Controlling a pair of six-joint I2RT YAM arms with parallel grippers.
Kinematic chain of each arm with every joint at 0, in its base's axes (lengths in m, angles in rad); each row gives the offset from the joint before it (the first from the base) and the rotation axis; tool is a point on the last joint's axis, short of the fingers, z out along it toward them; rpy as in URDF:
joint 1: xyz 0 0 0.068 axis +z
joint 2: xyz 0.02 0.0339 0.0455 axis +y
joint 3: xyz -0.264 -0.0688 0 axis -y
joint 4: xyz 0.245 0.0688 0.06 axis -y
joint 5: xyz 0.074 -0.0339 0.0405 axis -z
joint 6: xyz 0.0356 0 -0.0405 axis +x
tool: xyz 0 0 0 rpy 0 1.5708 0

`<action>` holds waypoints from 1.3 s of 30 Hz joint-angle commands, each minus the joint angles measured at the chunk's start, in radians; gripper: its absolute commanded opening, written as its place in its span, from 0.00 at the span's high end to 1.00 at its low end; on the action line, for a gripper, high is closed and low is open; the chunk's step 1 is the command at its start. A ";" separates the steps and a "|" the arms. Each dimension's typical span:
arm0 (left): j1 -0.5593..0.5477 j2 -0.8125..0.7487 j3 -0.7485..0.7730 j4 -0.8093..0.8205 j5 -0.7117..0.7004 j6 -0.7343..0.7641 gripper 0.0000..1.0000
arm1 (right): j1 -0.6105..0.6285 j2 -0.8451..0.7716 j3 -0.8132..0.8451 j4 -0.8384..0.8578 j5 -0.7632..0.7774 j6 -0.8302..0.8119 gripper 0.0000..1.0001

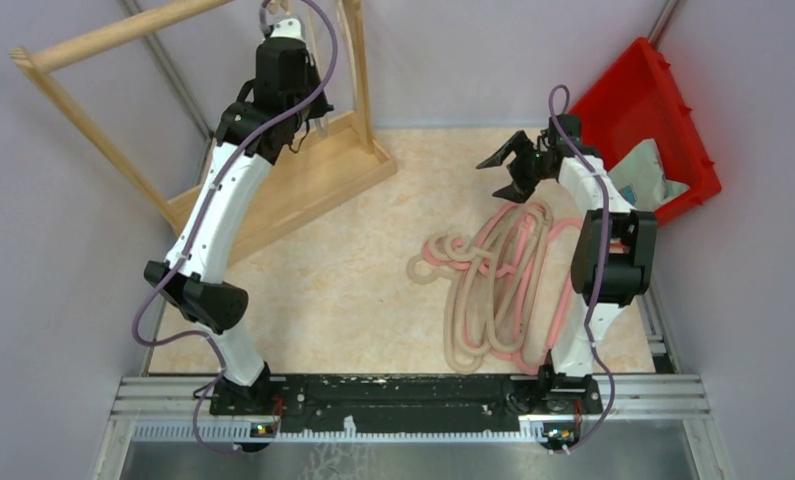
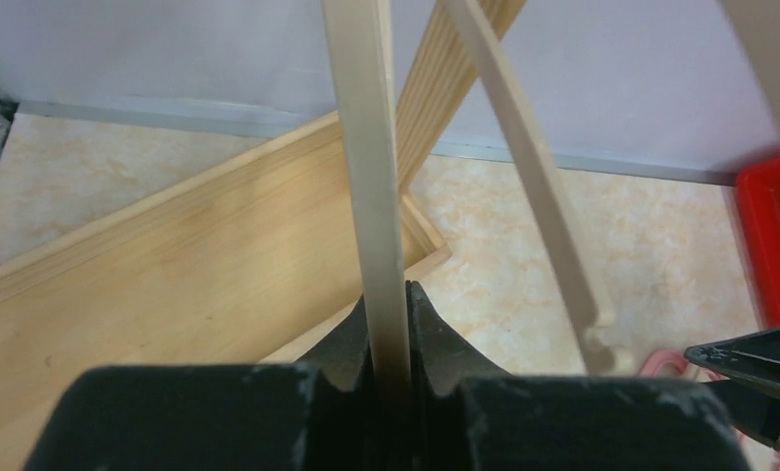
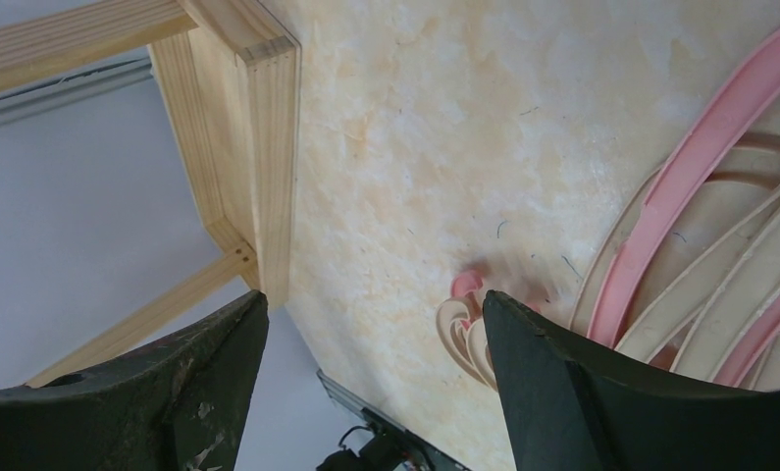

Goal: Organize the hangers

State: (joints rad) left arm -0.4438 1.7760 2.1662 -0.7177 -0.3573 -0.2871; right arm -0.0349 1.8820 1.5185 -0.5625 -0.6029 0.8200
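Pinching a beige hanger [image 2: 368,147] bar at the far-left rack [image 1: 293,190], left jaws clamped; right jaws apart over piled hangers [image 1: 493,255], right-centre surface [image 1: 353,300]. Likely light, stiff, slick: grab a straight bar.

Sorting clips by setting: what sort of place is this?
Probably a robotics lab test cell: two white robot arms bolted to a metal rail, plain walls boxing in a beige tabletop, and a pile of beige and pink plastic hangers beside a light wooden rack.
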 commanded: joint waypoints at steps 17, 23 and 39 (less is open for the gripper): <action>0.223 -0.028 0.034 -0.229 0.013 -0.109 1.00 | -0.007 -0.028 0.052 0.034 -0.021 0.014 0.21; 0.226 0.025 0.043 -0.237 0.075 -0.111 1.00 | -0.007 -0.030 0.044 0.031 -0.023 0.010 0.21; 0.224 -0.047 -0.051 -0.107 0.175 -0.061 0.63 | -0.007 -0.036 0.031 0.032 -0.016 0.003 0.19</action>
State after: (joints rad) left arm -0.2188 1.7802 2.1304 -0.8700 -0.2173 -0.3771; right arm -0.0353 1.8824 1.5200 -0.5613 -0.6083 0.8333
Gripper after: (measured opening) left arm 0.309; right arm 0.804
